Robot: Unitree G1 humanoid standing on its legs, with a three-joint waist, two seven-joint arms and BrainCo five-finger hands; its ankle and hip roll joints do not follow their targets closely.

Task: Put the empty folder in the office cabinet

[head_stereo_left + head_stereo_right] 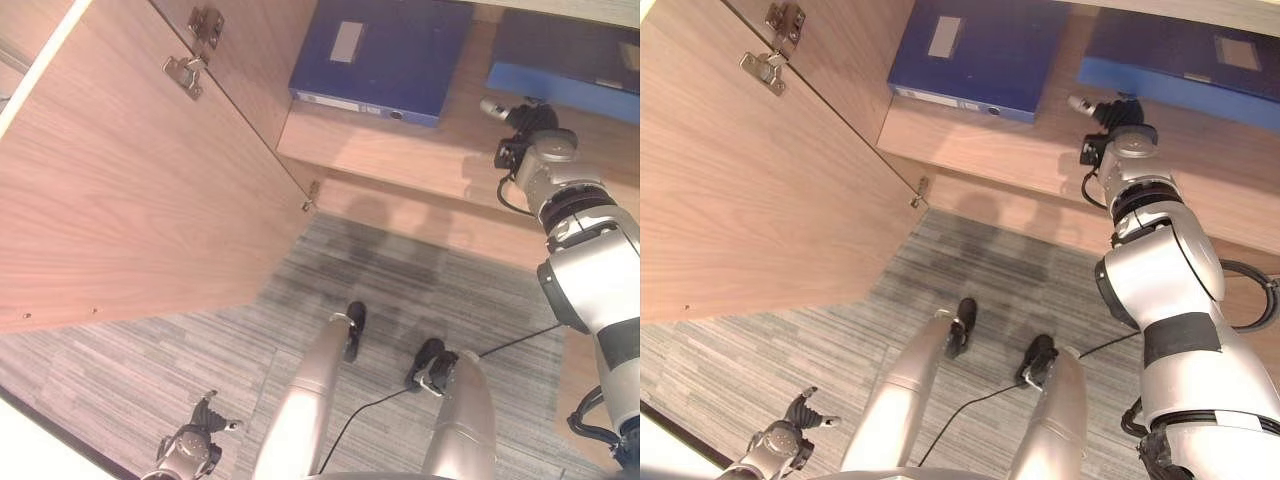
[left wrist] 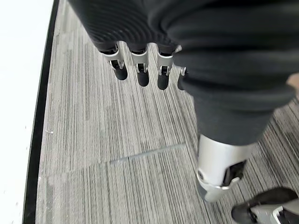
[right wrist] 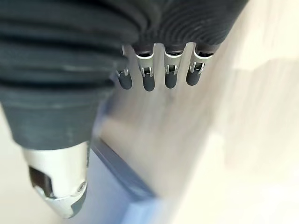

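My left hand (image 1: 188,450) hangs low over the grey carpet (image 1: 120,385), fingers straight, holding nothing. My right hand (image 1: 520,122) reaches over the cabinet shelf (image 1: 400,150), fingers relaxed and empty. The nearer folder (image 1: 385,55) lies flat on that shelf, just left of this hand, its spine facing me, long axis running into the cabinet. A second folder (image 1: 570,65) lies beyond. The cabinet door (image 1: 130,180) stands open.

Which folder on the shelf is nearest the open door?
Start at the open cabinet door, then move onto the wooden shelf. The dark blue folder lies flat there, door side. Unlike the lighter blue folder, it sits clear of the right hand.
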